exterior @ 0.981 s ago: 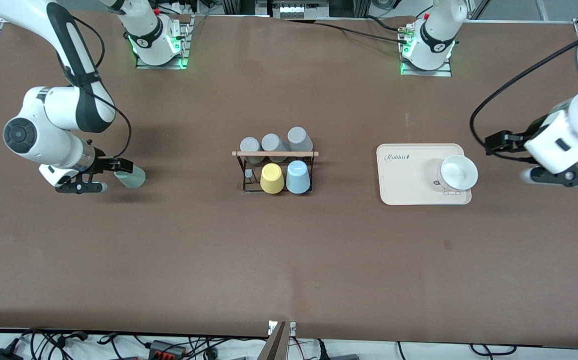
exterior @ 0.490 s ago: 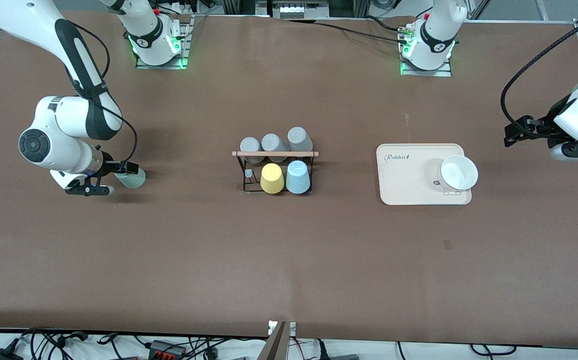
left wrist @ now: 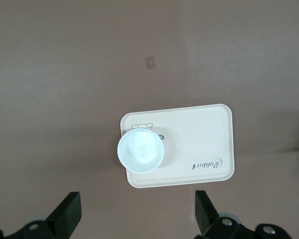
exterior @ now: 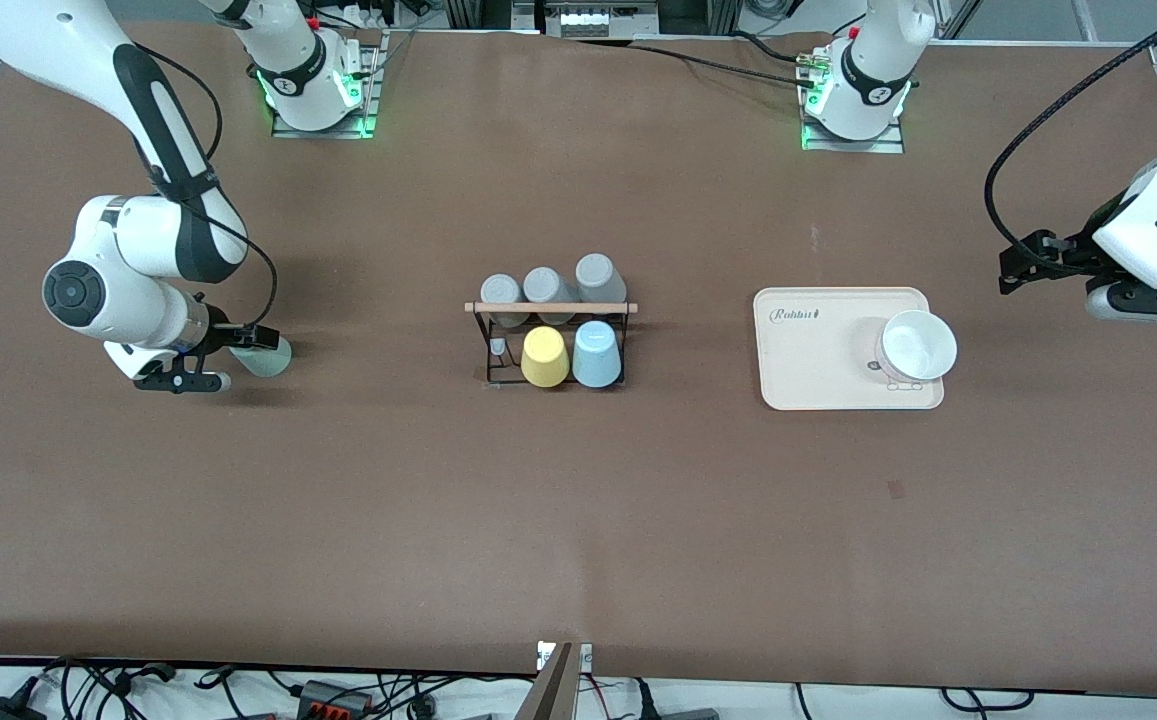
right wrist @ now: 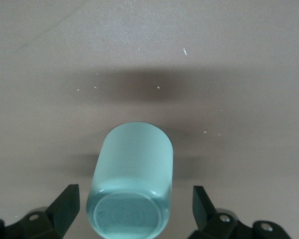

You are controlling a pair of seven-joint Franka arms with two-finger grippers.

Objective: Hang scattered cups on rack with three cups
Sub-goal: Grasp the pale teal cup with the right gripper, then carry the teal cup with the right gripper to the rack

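Front view: right end effector (exterior: 238, 358) sits low at the right arm's end of the counter (exterior: 578, 520), its fingers apart on either side of the sage green cup (exterior: 273, 355). Right wrist view confirms this: the sage green cup (right wrist: 132, 184) stands upside down on the counter, its flat base toward the camera, between the two spread fingers (right wrist: 65, 204), with a gap visible at each side. No contact is evident.

Left end effector (exterior: 1023, 262) hangs over the counter at the left arm's end, fingers apart and holding nothing. Below it and toward the counter's middle lies the beige tray (exterior: 808, 360), which carries a white bowl (exterior: 918, 345). The left wrist view shows the same tray (left wrist: 204, 144) and bowl (left wrist: 140, 152) beneath the open fingers (left wrist: 67, 216).

Rack (exterior: 550, 308) stands at the counter's middle, well apart from both end effectors. The light blue cup (exterior: 597, 353) and a yellow cup (exterior: 544, 357) sit inverted on its nearer row; three grey cups (exterior: 548, 285) occupy the farther row.
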